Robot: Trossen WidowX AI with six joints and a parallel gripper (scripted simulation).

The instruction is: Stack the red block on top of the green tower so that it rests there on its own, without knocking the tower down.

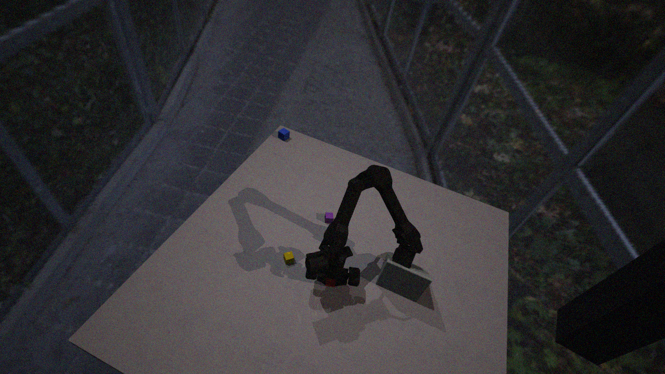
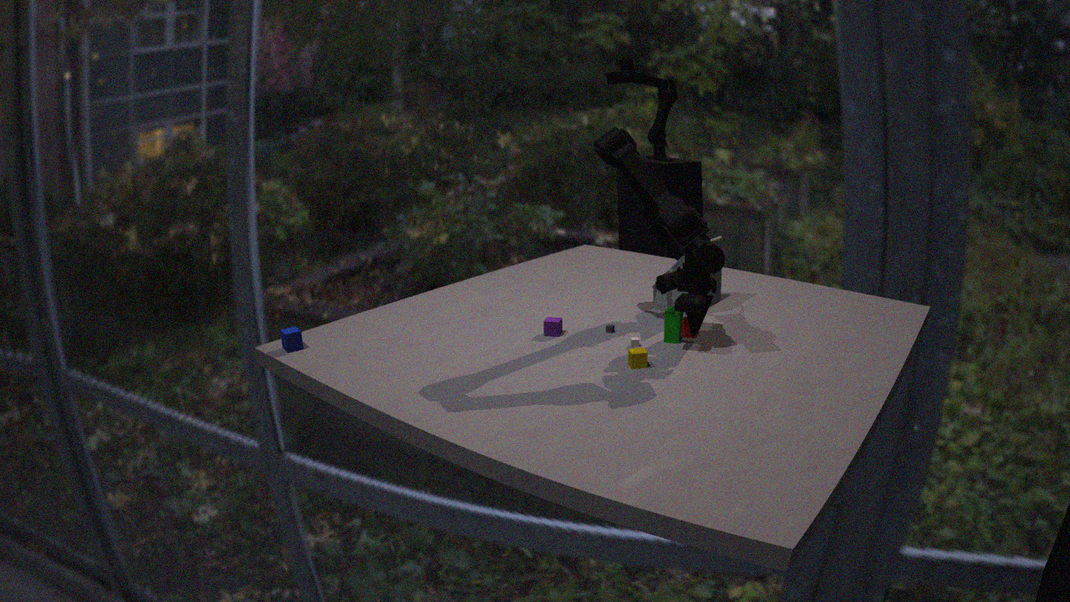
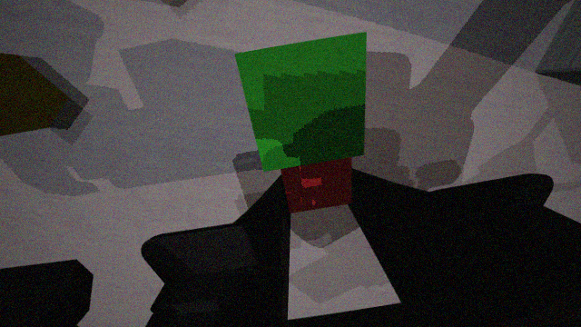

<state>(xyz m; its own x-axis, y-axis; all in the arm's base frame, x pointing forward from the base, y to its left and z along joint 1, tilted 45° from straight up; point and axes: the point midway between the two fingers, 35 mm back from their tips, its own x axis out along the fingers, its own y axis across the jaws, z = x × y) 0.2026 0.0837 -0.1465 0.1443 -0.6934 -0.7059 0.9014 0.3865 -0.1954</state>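
Red block sits gripped between the closed fingers on the table, just beside the green tower

Blocks spread over the bench

The claw grips the red block on the bench, touching the green tower beside it. The yellow block sits near; purple block farther; blue block at a far corner.
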